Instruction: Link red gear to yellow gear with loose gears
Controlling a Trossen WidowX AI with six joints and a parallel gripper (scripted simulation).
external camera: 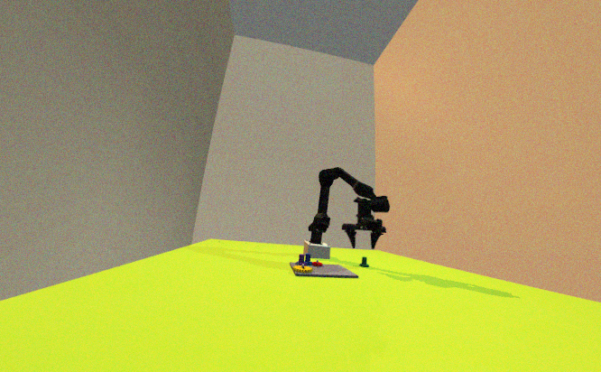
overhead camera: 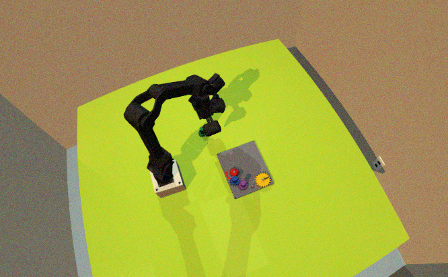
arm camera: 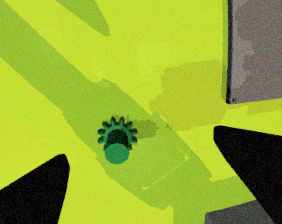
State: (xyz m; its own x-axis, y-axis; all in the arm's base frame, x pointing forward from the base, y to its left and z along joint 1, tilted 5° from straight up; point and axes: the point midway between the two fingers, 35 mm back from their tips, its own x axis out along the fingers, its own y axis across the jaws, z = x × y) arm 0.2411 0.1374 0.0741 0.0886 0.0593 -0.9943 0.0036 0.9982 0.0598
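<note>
— Where is the end effector (external camera: 363, 246) (arm camera: 142, 147)?
— It is above the green gear (overhead camera: 201, 132) (external camera: 364, 262) (arm camera: 117, 142) on the worktop (overhead camera: 305, 137) (external camera: 270, 323) (arm camera: 157, 30), its fingers wide apart, holding nothing.
— And the board (overhead camera: 229, 158) (external camera: 335, 270) (arm camera: 262, 50)?
— It carries red (overhead camera: 233, 171) (external camera: 317, 264), blue (overhead camera: 234, 180) (external camera: 308, 259), purple (overhead camera: 243, 185) (external camera: 300, 259) and yellow gears (overhead camera: 263, 179) (external camera: 302, 268); blue and purple perhaps mesh.

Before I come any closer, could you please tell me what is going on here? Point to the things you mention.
The robot arm is building a chain of gears on the grey board (overhead camera: 243, 158) (external camera: 335, 271) (arm camera: 262, 45). A blue gear (overhead camera: 234, 181) and a purple gear (overhead camera: 243, 185) stand there between the red gear (overhead camera: 233, 171) (external camera: 317, 264) and the yellow gear (overhead camera: 263, 179) (external camera: 302, 268). The gripper (external camera: 363, 247) (arm camera: 142, 147) is open and empty above a green gear (overhead camera: 201, 132) (external camera: 364, 262) (arm camera: 117, 145) on the table, probably the next to be picked up.
</note>
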